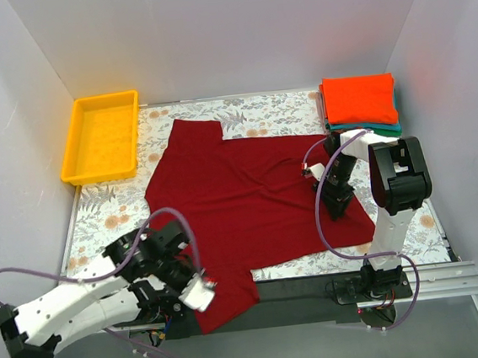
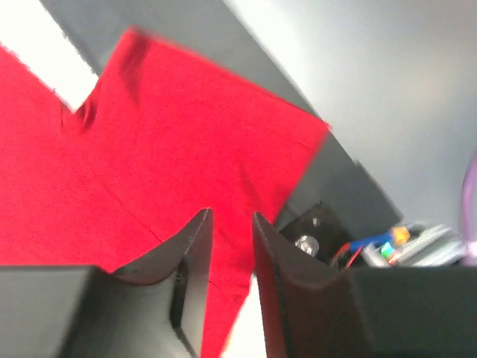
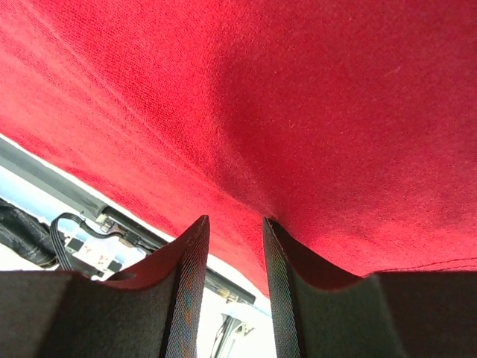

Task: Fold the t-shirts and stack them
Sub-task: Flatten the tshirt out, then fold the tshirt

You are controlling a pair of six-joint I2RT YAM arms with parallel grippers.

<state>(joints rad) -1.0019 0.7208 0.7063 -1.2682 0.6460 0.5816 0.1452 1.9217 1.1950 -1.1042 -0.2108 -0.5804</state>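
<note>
The dark crimson t-shirt (image 1: pixel 241 200) lies spread flat on the table, and one corner hangs over the front edge. My left gripper (image 1: pixel 201 291) hovers over that front corner. In the left wrist view its jaws (image 2: pixel 231 216) stand a little apart, with nothing between them and the shirt (image 2: pixel 164 134) beyond. My right gripper (image 1: pixel 336 205) points down onto the shirt's right side. Its jaws (image 3: pixel 235 220) stand a little apart, and one fingertip (image 3: pixel 272 227) presses into the cloth (image 3: pixel 298 97). The orange-red t-shirt (image 1: pixel 358 100) lies folded on the teal t-shirt (image 1: pixel 378 127) at the back right.
A yellow plastic tray (image 1: pixel 74 157) stands at the back left. The grey floral-print cloth (image 1: pixel 275 112) covers the table. A dark rail (image 1: pixel 301 296) runs along the front edge between the arm bases. White walls enclose three sides.
</note>
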